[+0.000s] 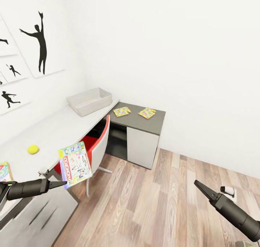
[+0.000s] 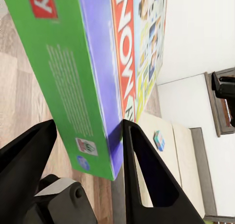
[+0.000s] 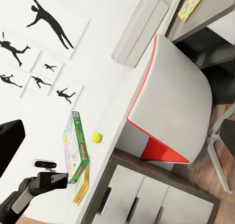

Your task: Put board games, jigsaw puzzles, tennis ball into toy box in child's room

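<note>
Left gripper is clamped on the bottom edge of the Monopoly board game, box tilted, face up, over the table edge. Carry it to the toy box at the far end, clear of the tennis ball, lay it flat inside. Right gripper hangs empty, jaw state unclear.

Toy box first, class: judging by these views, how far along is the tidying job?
Nothing looks done: the toy box appears empty. In hand: the left gripper, jaws shut, holds a Monopoly game. Left on the table: two jigsaw puzzles, the tennis ball and another game.
</note>
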Robot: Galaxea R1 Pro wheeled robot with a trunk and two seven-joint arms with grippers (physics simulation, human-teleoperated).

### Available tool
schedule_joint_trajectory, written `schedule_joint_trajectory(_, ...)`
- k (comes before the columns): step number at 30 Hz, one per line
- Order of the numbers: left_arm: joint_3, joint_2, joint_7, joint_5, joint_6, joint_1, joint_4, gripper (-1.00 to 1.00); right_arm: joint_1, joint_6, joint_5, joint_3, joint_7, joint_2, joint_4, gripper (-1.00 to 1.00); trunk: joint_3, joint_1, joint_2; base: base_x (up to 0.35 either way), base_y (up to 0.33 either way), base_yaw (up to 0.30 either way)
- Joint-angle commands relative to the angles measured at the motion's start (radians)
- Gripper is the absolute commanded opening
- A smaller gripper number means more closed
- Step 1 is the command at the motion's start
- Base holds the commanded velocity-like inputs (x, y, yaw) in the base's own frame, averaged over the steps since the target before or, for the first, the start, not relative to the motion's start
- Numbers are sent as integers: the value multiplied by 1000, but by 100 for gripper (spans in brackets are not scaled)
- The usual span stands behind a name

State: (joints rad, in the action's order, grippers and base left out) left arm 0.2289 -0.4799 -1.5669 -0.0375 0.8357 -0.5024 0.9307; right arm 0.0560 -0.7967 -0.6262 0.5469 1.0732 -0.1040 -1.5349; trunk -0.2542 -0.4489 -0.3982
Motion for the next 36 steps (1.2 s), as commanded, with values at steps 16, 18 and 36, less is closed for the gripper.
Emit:
schedule_joint_trajectory(16, 2, 0, -4, -2, 8, -1, 1, -100, 1, -5, -3, -1, 2, 1, -8, 100, 22, -1, -2, 228, -44, 0)
schedule_joint_trajectory(18, 3, 0, -4, -2, 8, 0, 2, -100, 1, -4, -3, -1, 2, 1, -8, 100, 25, -1, -2, 87, -5, 0)
schedule_joint_trajectory(36, 4, -1, -4, -2, 8, 1, 2, -100, 1, -4, -3, -1, 2, 1, -10, 100, 55, -1, -2, 221, -25, 0)
